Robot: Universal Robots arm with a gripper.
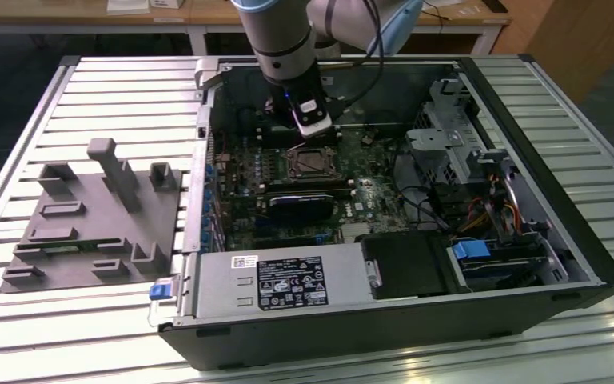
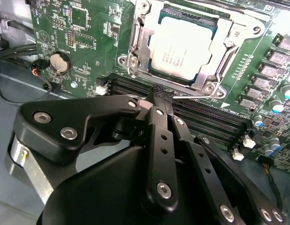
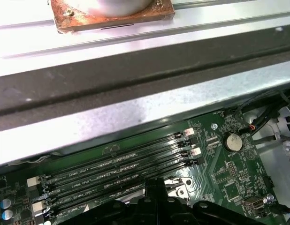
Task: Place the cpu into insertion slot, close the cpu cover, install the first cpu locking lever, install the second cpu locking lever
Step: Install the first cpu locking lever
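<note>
Inside the open black computer case [image 1: 392, 328], on the green motherboard [image 2: 88, 28], the thin silver cpu cover [image 2: 140, 51] lies down over the shiny square cpu [image 2: 182, 47], which sits in the dark insertion slot [image 2: 187, 12]. Seating a lever probably needs a steady push at the cover's edge. The black gripper [image 2: 160, 93] has its fingers [image 2: 156, 122] pinched together and empty, tips there.

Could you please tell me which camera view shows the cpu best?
The second wrist view: the cpu lies close up, its silver top framed by the cover. The exterior view shows it as a small, distant square.
</note>
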